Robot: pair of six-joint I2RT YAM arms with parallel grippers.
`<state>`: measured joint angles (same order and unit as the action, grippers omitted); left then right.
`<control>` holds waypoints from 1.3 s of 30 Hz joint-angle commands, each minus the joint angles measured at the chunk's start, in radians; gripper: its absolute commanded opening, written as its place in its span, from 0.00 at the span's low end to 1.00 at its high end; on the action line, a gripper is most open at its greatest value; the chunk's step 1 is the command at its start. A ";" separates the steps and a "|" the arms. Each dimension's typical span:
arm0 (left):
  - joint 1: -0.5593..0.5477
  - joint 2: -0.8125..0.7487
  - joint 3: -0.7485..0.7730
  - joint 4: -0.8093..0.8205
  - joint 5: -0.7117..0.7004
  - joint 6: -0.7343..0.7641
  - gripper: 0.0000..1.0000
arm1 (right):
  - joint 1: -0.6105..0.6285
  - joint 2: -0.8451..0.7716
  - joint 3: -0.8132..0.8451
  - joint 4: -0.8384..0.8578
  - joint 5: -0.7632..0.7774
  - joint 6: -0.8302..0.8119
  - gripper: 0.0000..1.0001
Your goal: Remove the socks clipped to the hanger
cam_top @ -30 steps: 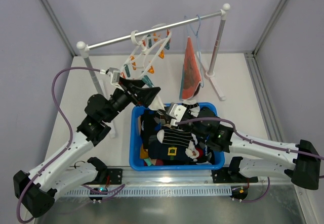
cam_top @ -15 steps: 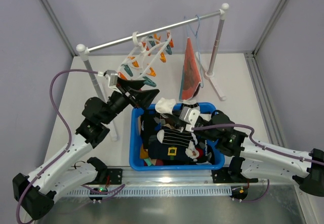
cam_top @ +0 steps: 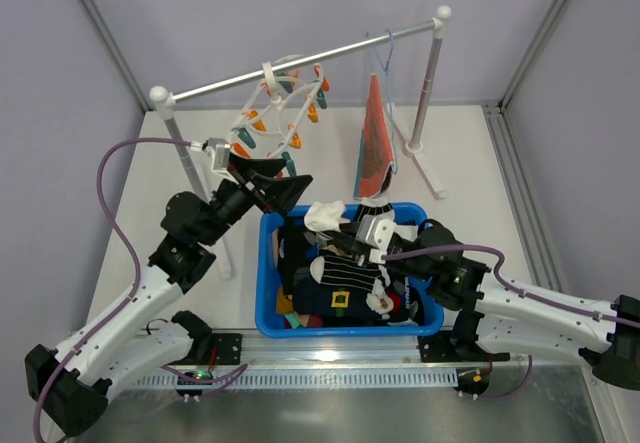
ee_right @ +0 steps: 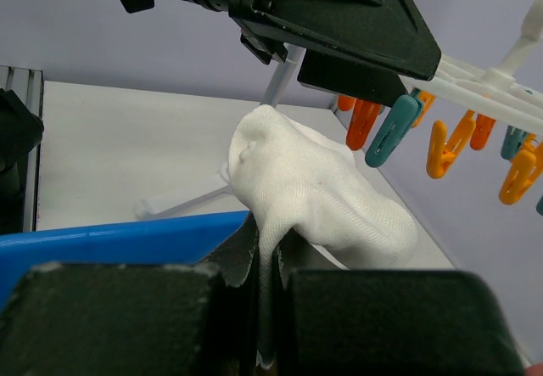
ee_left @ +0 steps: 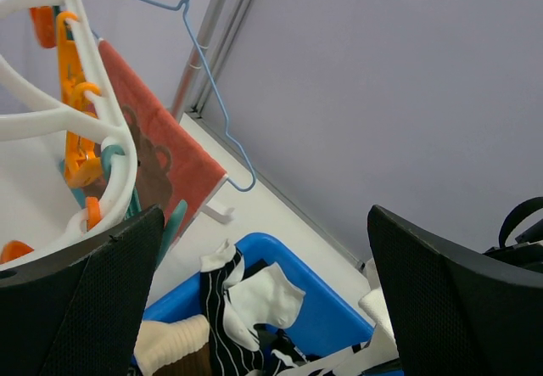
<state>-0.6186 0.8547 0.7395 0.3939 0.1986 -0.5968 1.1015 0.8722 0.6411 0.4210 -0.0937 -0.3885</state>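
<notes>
Rail: metal rod [cam_top: 210, 84] on two white posts with splayed feet, spanning the far half of the tabletop [cam_top: 470, 163].
Wire hanger: thin pale-blue coat hanger [ee_left: 209, 87], hooked over the rod near the right post.
Cloth: flat orange cloth [cam_top: 375, 143] with a brown bear print, hanging from the wire hanger, its lower end near the bin's far rim.
Bin: blue plastic bin [cam_top: 262, 273], rectangular, on the tabletop toward my near edge.
Near edge: slotted aluminium strip [cam_top: 330, 376], just in front of the bin.
Surround: plain lilac-grey walls [cam_top: 250, 13] around me, grey frame bars in the far corners.
</notes>
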 commanded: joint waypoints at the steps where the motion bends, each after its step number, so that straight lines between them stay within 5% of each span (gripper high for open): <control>1: 0.007 -0.029 0.006 -0.001 -0.002 0.005 1.00 | 0.004 -0.002 0.003 0.038 -0.012 0.013 0.04; 10: 0.014 -0.042 -0.008 -0.009 -0.011 0.014 1.00 | 0.005 -0.002 -0.035 0.038 0.089 0.060 0.04; 18: 0.025 -0.060 -0.028 -0.035 -0.036 0.022 0.99 | 0.005 -0.139 -0.087 -0.199 0.558 0.244 0.08; 23: 0.026 -0.103 -0.068 -0.088 -0.128 0.022 1.00 | 0.005 -0.249 -0.106 -0.338 0.654 0.364 0.11; 30: 0.026 -0.203 -0.111 -0.268 -0.289 0.045 0.99 | 0.005 -0.325 -0.136 -0.490 0.729 0.499 0.13; 39: 0.026 -0.347 -0.127 -0.628 -0.427 0.077 0.99 | 0.005 -0.233 -0.113 -0.643 0.767 0.641 0.13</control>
<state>-0.5987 0.5529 0.6250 -0.0540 -0.1341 -0.5419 1.1027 0.6170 0.5083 -0.1398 0.6388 0.1738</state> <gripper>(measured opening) 0.994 0.128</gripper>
